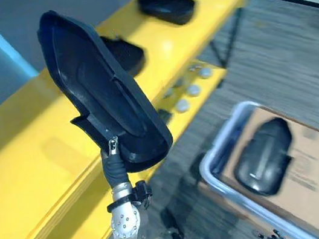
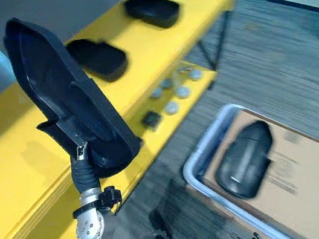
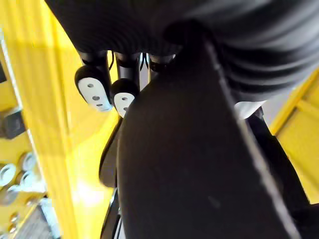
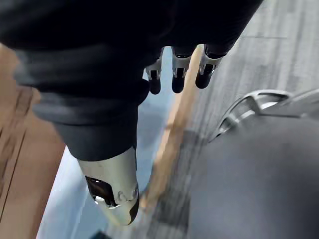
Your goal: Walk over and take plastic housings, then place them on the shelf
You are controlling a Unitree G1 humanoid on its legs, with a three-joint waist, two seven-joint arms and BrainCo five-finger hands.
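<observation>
Because it is bound for the yellow shelf (image 1: 21, 173), whose top already carries two housings (image 1: 168, 7), the plastic housing (image 1: 103, 92) is held on end over the front edge, gripped at its base by the left robot hand (image 3: 93, 88); the right robot hand (image 4: 177, 72) hangs open-fingered, empty.

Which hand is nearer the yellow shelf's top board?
Left. The left hand holds a black plastic housing over the yellow shelf; the right hand hangs by the grey bin.

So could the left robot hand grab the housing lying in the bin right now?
Probably not: the left robot hand is gripping the held housing over the yellow shelf, apart from the bin housing.
</observation>
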